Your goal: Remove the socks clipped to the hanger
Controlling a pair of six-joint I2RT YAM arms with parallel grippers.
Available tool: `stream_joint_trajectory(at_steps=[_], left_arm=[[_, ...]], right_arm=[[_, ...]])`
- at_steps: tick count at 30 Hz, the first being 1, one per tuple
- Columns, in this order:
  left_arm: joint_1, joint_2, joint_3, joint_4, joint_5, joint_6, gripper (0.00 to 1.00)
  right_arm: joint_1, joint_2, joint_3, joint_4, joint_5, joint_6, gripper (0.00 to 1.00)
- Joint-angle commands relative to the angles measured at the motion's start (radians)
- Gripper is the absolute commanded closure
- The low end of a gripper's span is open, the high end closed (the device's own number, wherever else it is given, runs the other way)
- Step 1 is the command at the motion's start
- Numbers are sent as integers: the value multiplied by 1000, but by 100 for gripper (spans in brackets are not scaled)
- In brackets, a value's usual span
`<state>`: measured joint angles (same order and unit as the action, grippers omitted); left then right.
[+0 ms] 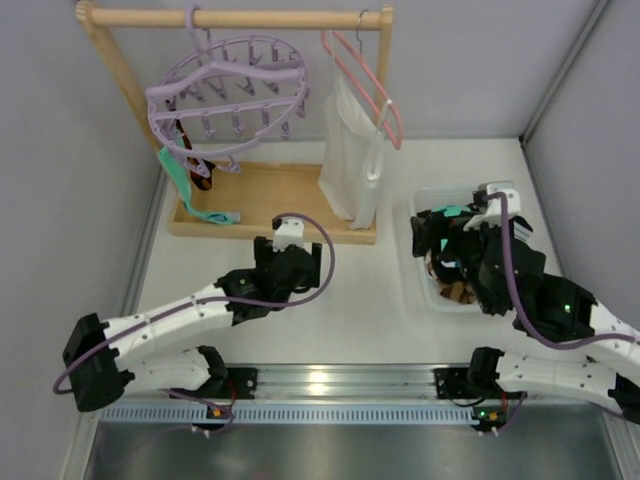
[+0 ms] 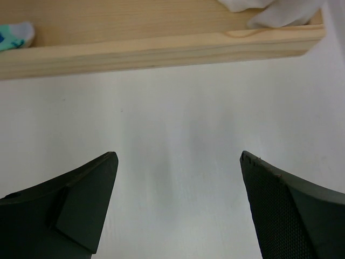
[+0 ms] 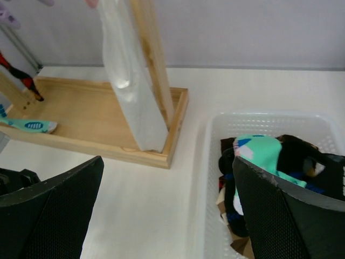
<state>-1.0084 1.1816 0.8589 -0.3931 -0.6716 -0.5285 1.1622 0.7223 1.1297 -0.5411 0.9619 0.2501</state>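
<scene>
The lavender hanger [image 1: 228,85] hangs from the wooden rail at the back left. A teal sock [image 1: 180,182] dangles from its left side, with the toe [image 2: 13,35] lying on the rack's wooden base. Beside it hangs a red-orange-black sock [image 1: 199,176], which the right wrist view also catches [image 3: 22,77]. My left gripper [image 1: 290,240] is low over the table in front of the base, open and empty [image 2: 178,159]. My right gripper [image 1: 438,232] is open high above the left part of the basket, holding nothing [image 3: 168,162].
A white basket [image 1: 425,295] on the right holds several socks, a teal one [image 3: 259,154] on top. A white sleeveless garment [image 1: 352,165] on a pink hanger [image 1: 365,85] hangs at the rack's right end. The wooden base tray [image 1: 270,195] spans the rack's foot.
</scene>
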Motion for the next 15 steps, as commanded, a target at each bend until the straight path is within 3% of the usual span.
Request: stream_joint_trajectory(at_steps=[1, 5, 8, 9, 10, 12, 15], left_arm=[[13, -140, -104, -54, -164, -106, 1], [125, -209, -153, -125, -103, -162, 2], [362, -211, -170, -116, 19, -160, 2], [460, -200, -166, -113, 1, -172, 1], [491, -194, -167, -96, -19, -174, 1], [551, -165, -181, 18, -32, -142, 1], [660, -88, -201, 262, 76, -18, 1]], right_arm=[[-4, 74, -34, 165, -164, -20, 0], [-19, 170, -84, 309, -338, -38, 1], [-33, 279, -61, 337, -399, -31, 1], [-35, 322, -59, 349, -407, -32, 1], [-36, 336, -59, 360, -432, -35, 0], [-42, 367, -61, 392, -462, -41, 1], [-55, 376, -74, 415, -505, -41, 1]])
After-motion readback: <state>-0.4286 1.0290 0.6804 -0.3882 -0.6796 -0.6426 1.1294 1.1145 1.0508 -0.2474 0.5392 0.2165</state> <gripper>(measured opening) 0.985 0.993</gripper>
